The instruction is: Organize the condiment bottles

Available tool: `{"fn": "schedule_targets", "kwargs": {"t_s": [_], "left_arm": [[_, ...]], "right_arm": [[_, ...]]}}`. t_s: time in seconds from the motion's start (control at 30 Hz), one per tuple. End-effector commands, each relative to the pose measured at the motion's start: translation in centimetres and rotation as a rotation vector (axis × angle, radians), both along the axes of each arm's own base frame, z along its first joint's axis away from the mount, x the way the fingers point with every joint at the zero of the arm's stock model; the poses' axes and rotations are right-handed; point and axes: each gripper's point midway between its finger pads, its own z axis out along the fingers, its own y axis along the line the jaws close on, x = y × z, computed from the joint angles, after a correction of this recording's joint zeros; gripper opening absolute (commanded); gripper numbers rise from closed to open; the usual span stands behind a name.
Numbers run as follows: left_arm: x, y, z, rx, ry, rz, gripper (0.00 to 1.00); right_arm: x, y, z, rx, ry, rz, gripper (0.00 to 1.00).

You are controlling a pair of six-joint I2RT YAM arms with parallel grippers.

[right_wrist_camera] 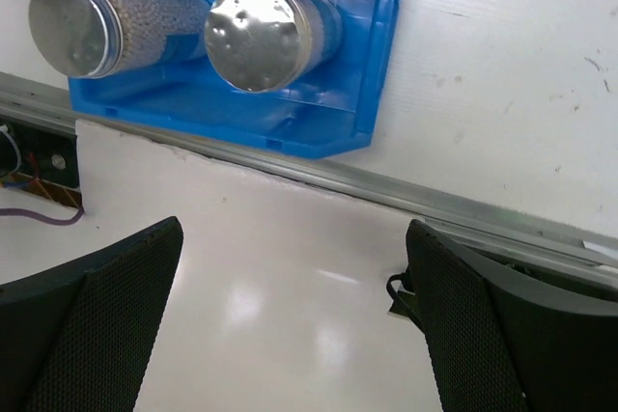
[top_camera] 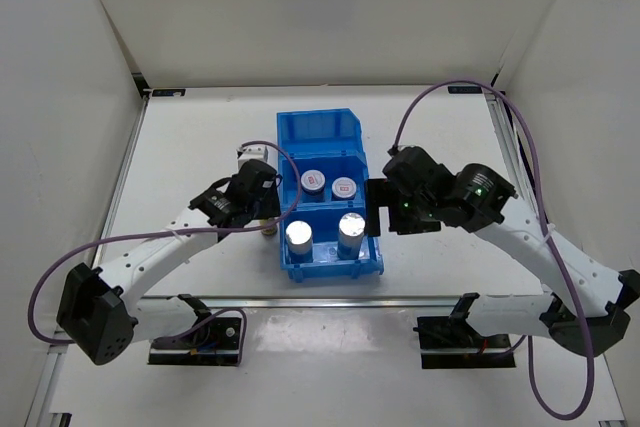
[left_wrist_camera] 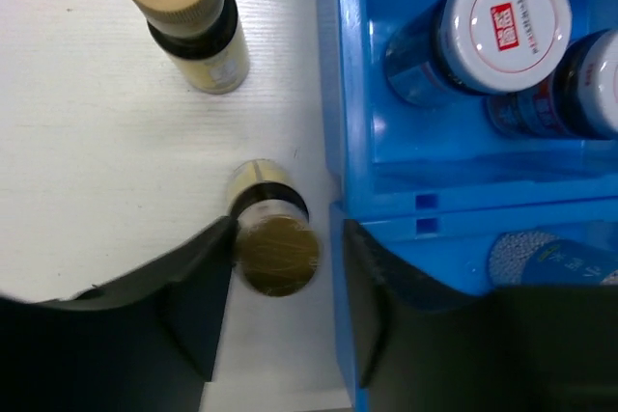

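A slim amber bottle with a gold cap stands on the table just left of the blue bin. My left gripper is open around it: the left finger touches the cap and the right finger hangs over the bin wall. In the top view the gripper covers most of this bottle. The second amber bottle stands farther off. Two white-lidded jars sit in the bin's middle compartment and two silver-topped cylinders in the near one. My right gripper is open and empty beside the bin's right wall.
The blue bin has an empty far compartment. A metal rail runs along the table's near edge below the right gripper. White walls enclose the table on three sides.
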Motion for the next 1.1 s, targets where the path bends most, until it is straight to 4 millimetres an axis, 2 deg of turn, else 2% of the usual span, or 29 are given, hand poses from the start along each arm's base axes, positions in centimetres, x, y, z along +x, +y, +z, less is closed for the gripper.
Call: {"fn": "schedule_targets", "kwargs": {"t_s": [0.0, 0.07, 0.1, 0.27, 0.37, 0.43, 0.47, 0.5, 0.57, 0.6, 0.67, 0.7, 0.73, 0.77, 0.8, 0.87, 0.9, 0.93, 0.97, 1.07], "left_arm": [[1.1, -1.2, 2.8, -0.064, -0.058, -0.023, 0.54], [1.2, -1.3, 3.2, -0.064, -0.068, -0.029, 0.48], [1.1, -1.4, 3.5, -0.075, -0.072, -0.036, 0.40], [1.2, -2.2, 6.8, -0.153, -0.123, -0.058, 0.28], [1.3, -2.4, 7.9, -0.163, -0.137, -0.058, 0.19], [1.7, -2.6, 10.1, -0.178, -0.173, -0.067, 0.11], [1.8, -2.4, 10.8, -0.170, -0.186, -0.063, 0.11], [2.3, -2.4, 13.2, -0.194, -0.237, -0.051, 0.11], [3.0, -2.6, 15.5, -0.192, -0.287, -0.063, 0.11], [3.6, -2.7, 17.9, -0.199, -0.329, -0.060, 0.11], [4.5, -3.0, 20.3, -0.183, -0.380, -0.077, 0.11], [5.5, -3.5, 20.4, -0.164, -0.381, -0.074, 0.11], [6.0, -3.9, 23.1, -0.196, -0.425, -0.071, 0.11], [6.7, -4.0, 23.7, -0.187, -0.439, -0.066, 0.11], [8.0, -5.1, 24.8, -0.194, -0.461, -0.069, 0.11], [9.6, -6.1, 25.4, -0.169, -0.485, -0.088, 0.11], [11.3, -6.8, 24.2, -0.144, -0.466, -0.084, 0.11], [12.2, -7.5, 25.5, -0.165, -0.497, -0.081, 0.11], [13.2, -7.5, 25.4, -0.163, -0.500, -0.068, 0.11], [16.7, -9.4, 24.1, -0.139, -0.504, -0.080, 0.11]], "right_arm": [[-0.4, -1.3, 0.0, -0.003, -0.005, -0.056, 1.00], [-0.6, -1.8, -0.3, -0.016, -0.005, -0.061, 1.00], [-0.5, -2.0, 0.0, -0.008, -0.015, -0.073, 1.00], [-0.7, -3.0, -0.8, -0.038, -0.013, -0.107, 1.00], [-0.9, -3.3, -1.3, -0.048, -0.006, -0.107, 1.00], [-0.9, -3.3, -1.3, -0.048, -0.006, -0.107, 1.00], [-0.8, -3.4, -1.3, -0.053, -0.013, -0.111, 1.00], [-0.8, -3.4, -1.3, -0.053, -0.013, -0.111, 1.00], [-0.8, -3.4, -1.3, -0.053, -0.013, -0.111, 1.00], [-0.7, -3.5, -1.3, -0.058, -0.021, -0.116, 1.00], [-0.8, -3.7, -1.4, -0.058, -0.021, -0.116, 1.00], [-0.7, -3.8, -1.4, -0.062, -0.028, -0.121, 1.00], [-0.7, -3.9, -1.2, -0.053, -0.034, -0.121, 1.00], [-0.7, -3.9, -1.2, -0.053, -0.034, -0.121, 1.00], [-0.8, -4.0, -1.0, -0.039, -0.036, -0.130, 1.00], [-0.8, -4.2, -0.7, -0.033, -0.049, -0.135, 1.00], [-0.8, -4.2, -0.7, -0.033, -0.049, -0.135, 1.00], [-0.9, -4.4, -0.8, -0.037, -0.042, -0.143, 1.00], [-1.1, -4.7, -0.7, -0.034, -0.044, -0.143, 1.00], [-1.6, -5.6, -0.8, -0.043, -0.038, -0.165, 1.00]]}}
